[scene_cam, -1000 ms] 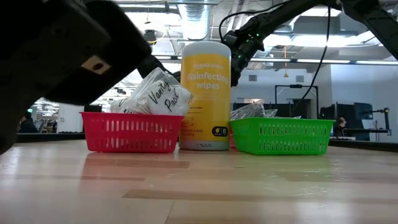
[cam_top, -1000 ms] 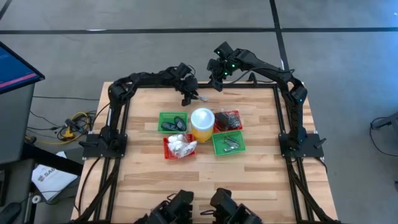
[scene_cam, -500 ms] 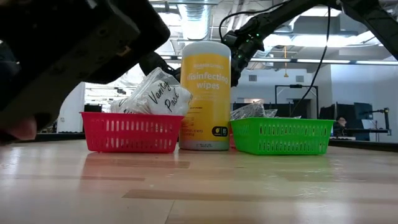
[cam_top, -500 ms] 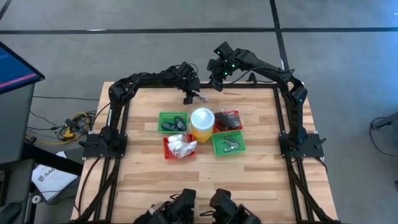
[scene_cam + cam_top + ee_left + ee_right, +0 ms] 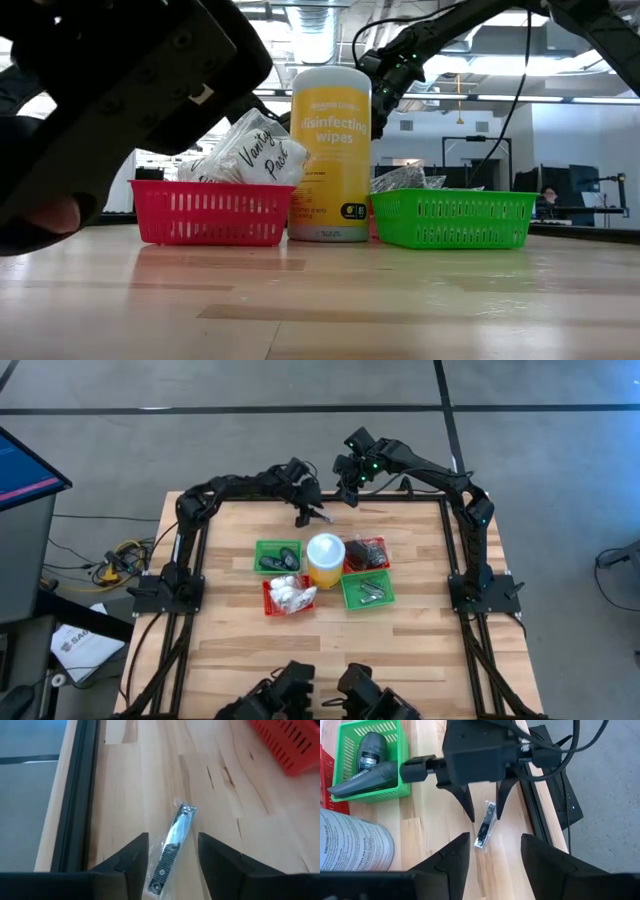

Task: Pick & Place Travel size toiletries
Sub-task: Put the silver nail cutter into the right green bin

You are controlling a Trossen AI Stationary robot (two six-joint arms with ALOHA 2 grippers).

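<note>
Near the far edge of the pale wooden table (image 5: 330, 640), the left gripper (image 5: 306, 512) points down over a small silvery metal nail clipper in a clear wrapper (image 5: 172, 845). The clipper lies flat on the bare wood, and the fingers (image 5: 131, 856) stand apart on either side of it, open and not pinching it (the right wrist view shows the same thing from the other side: clipper (image 5: 485, 826) on the boards between the two dark fingertips).

The right gripper (image 5: 349, 488) hangs higher, just beyond the table's far edge and close to the left one, its jaws spread with nothing between them.

Toward the middle of the table stands a yellow cylindrical canister of disinfecting wipes with a white lid (image 5: 326, 558), ringed by four plastic mesh baskets. A green basket (image 5: 276, 555) on the left arm's side holds dark rounded items; in front of it a red basket (image 5: 286, 596) is filled with white printed packets (image 5: 250, 152). On the right arm's side, another red basket (image 5: 368, 552) contains dark pieces in clear bags, and the green basket (image 5: 367, 590) in front of it holds small silvery metal pieces.
</note>
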